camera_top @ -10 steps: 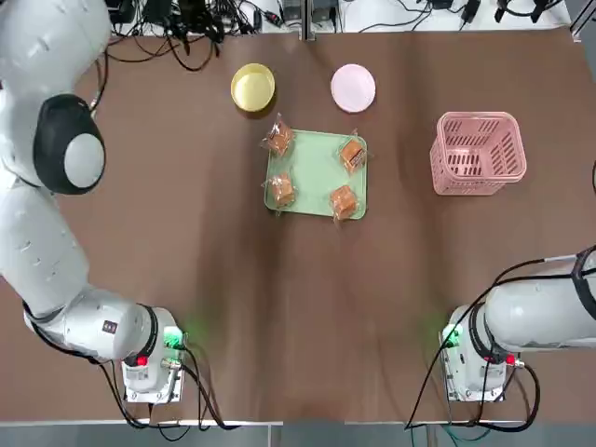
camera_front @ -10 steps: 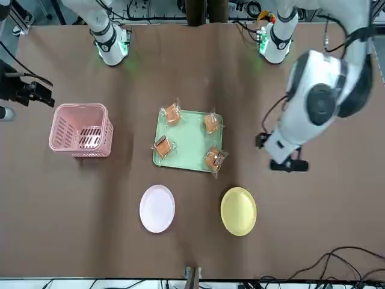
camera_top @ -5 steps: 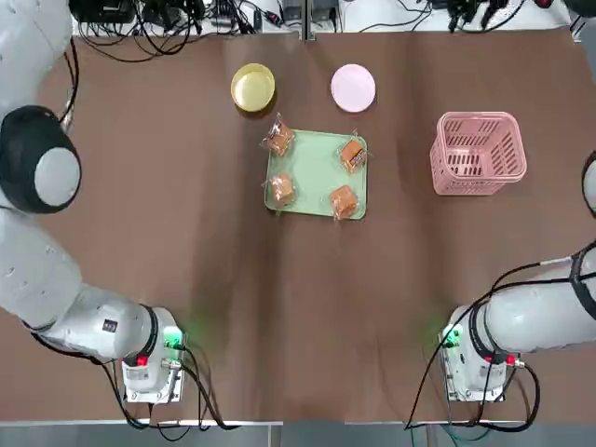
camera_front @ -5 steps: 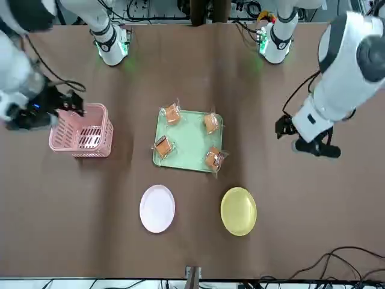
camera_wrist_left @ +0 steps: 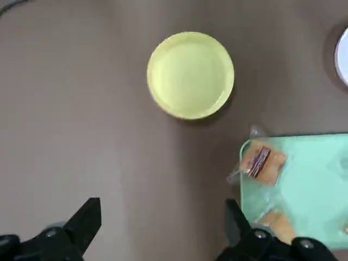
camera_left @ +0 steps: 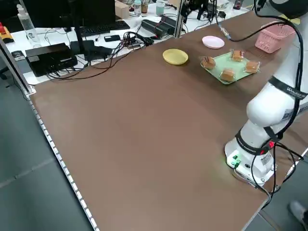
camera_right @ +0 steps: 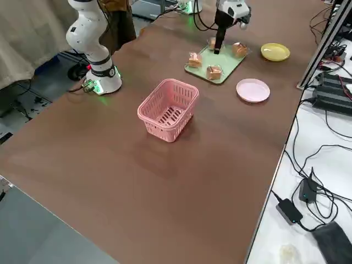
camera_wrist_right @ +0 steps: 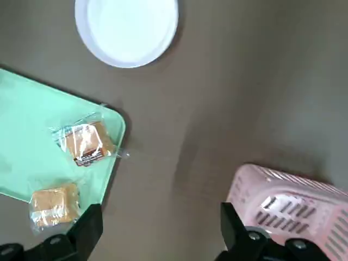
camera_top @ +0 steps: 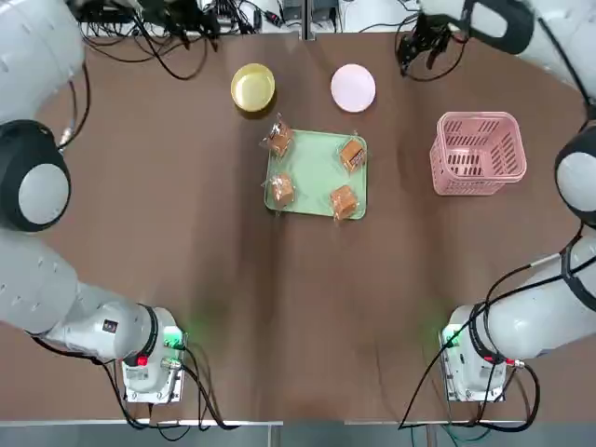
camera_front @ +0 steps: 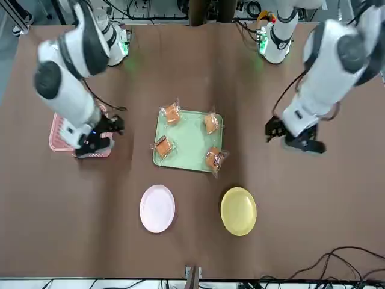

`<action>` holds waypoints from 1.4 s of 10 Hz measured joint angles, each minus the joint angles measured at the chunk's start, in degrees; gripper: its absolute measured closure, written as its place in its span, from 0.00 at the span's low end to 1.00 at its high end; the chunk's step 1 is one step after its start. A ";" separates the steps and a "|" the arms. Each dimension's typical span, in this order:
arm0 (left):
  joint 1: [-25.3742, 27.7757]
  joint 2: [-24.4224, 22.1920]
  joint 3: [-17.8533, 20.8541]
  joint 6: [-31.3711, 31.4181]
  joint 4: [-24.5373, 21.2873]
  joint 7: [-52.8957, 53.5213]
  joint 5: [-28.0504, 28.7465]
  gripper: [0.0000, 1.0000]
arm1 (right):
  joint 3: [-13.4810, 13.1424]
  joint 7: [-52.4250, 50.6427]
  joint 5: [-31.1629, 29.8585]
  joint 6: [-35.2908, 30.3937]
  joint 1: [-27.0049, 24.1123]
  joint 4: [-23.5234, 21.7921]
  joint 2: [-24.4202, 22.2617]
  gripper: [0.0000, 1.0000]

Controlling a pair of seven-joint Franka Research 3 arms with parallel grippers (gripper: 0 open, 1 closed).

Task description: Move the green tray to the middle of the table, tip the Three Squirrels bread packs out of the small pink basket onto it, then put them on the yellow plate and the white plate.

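The brown table carried the flat pale mint-green rectangular tray near its middle, seen from overhead. Four small clear plastic bread packs, each showing a golden-brown piece, lay on the tray: one overhanging the corner at 11 o'clock, one at 1 o'clock, one at 7 o'clock and one at 5 o'clock. The small round yellow plate sat on the table at 11 o'clock from the tray, apart from it, and the small round white plate sat at 1 o'clock, also apart. The pink plastic slatted basket stood upright at 3 o'clock from the tray, well apart. Beyond the table's far edge ran a desk strewn with black cables and a keyboard.

The left gripper hung above the table near the yellow plate, pointing down, its two black fingers spread wide apart with nothing between them. In the front view the left arm reached out over the table beside the tray.

The right gripper hung over the bare table between the tray and the pink basket, also pointing down, its fingers wide apart and empty. The right arm stood in front of the basket in the front view.
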 joint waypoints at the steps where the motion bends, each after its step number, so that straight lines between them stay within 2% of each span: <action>1: -0.61 2.07 -2.28 5.01 -2.60 -3.57 0.40 0.00 | 0.00 0.00 0.00 2.53 1.37 -0.79 1.83 0.04; 3: -4.76 8.36 -3.92 12.71 -3.78 -9.54 4.17 0.00 | 0.00 -0.01 0.00 10.31 4.17 -5.22 3.69 0.04; 5: -9.93 16.05 -4.02 19.60 -3.35 -15.15 8.60 0.00 | 0.14 0.04 0.00 13.64 7.56 -7.37 5.45 0.04; 8: -15.72 25.85 -3.64 21.74 3.58 -23.63 14.25 0.00 | 0.44 0.04 -0.15 17.12 11.53 -7.70 9.70 0.03; 11: -16.33 28.34 -3.35 21.63 5.23 -24.57 20.20 0.00 | 0.26 -0.06 -0.28 22.37 11.87 -7.67 13.60 0.02; 14: -16.30 28.44 -3.30 21.25 5.23 -23.45 22.18 0.00 | 0.25 -0.13 -0.41 26.62 12.83 -7.41 17.44 0.02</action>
